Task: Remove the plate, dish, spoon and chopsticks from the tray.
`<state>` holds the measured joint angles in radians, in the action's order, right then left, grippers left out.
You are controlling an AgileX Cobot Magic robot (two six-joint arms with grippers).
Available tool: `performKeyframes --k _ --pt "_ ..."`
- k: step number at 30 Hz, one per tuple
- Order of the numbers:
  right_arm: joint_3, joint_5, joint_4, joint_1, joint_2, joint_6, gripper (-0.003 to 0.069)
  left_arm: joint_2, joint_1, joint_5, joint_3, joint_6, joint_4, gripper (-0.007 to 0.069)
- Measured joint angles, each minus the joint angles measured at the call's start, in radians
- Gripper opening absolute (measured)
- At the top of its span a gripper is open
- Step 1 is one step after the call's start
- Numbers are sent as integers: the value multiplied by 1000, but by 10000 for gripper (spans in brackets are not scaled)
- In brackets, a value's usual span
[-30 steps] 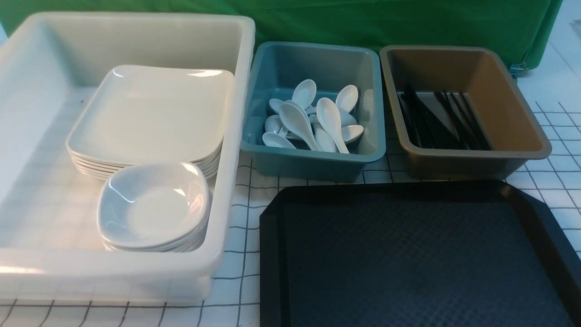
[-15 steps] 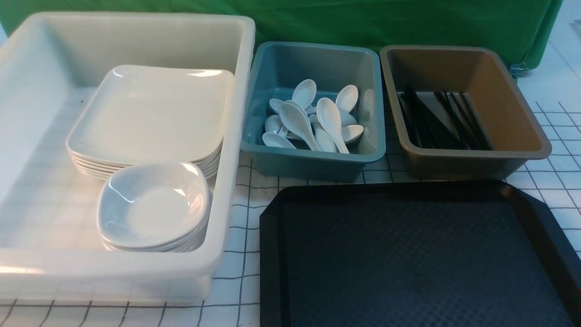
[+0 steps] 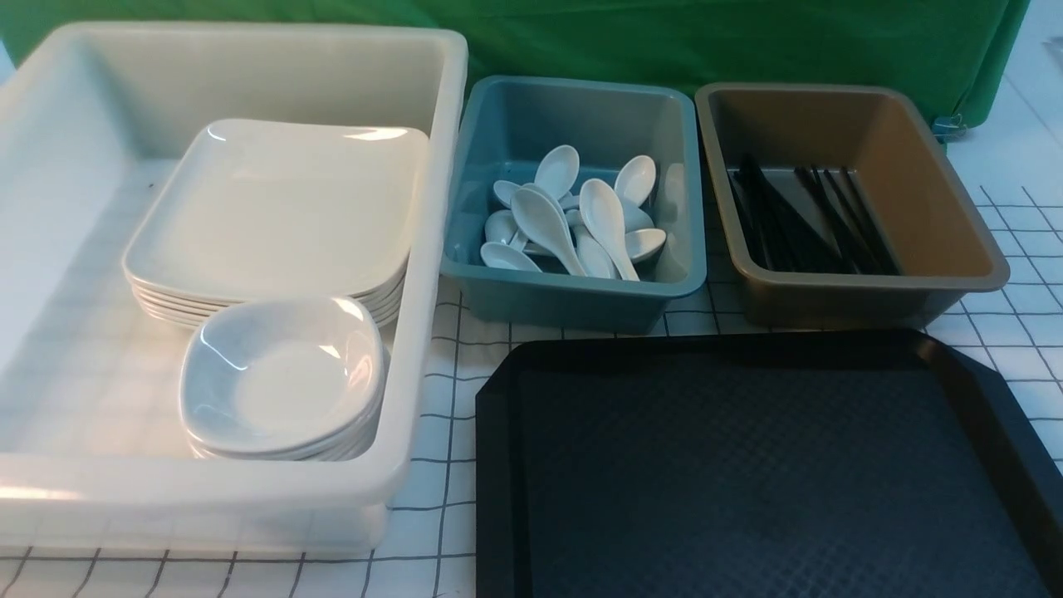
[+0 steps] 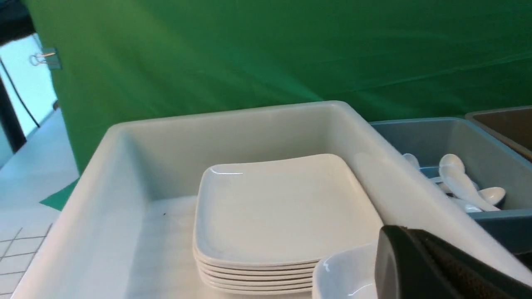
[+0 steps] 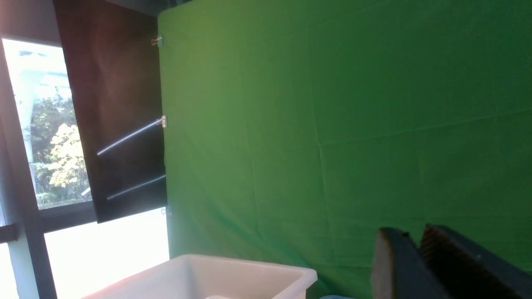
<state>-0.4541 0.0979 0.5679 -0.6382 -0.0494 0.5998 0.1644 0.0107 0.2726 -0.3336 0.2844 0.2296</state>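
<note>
Black tray [image 3: 747, 465] in front, bare. Plates [image 3: 274, 208] and small dishes [image 3: 282, 378] stacked in the white tub [image 3: 432, 249]; spoons [image 3: 573, 220] in the blue tub [image 3: 573, 291]; chopsticks [image 3: 805, 220] in the brown tub [image 3: 864, 291]. Left gripper [image 4: 419, 265] closed, empty. Right gripper [image 5: 415, 261] slightly parted, holding nothing.

Tray [image 3: 764, 465] cut off at bottom edge — lower plates [image 3: 166, 309] in stack mostly hidden under top plate.
</note>
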Motion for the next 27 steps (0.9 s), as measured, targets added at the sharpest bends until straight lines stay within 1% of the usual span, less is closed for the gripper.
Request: performKeyframes --k 1,2,5,8,11,19,23,27 --pt "0 0 0 0 0 0 108 -36 -5 -35 58 0 -3 3" --pt "0 0 0 0 0 0 112 -99 -25 -82 167 0 -8 4" --pt "0 -3 0 0 0 0 120 -152 -66 -105 274 -1 -11 4" --pt "0 -5 0 0 0 0 125 -163 -117 -89 337 0 -15 4" --pt "1 -6 0 0 0 0 132 -164 -128 -31 340 -2 -25 5" --pt "1 -6 0 0 0 0 155 -165 -121 -33 341 -2 -46 5" --pt "1 -6 0 0 0 0 162 -165 -69 -33 341 -5 -49 5" --pt "1 -6 0 0 0 0 169 -165 -57 -33 341 -8 -51 5"
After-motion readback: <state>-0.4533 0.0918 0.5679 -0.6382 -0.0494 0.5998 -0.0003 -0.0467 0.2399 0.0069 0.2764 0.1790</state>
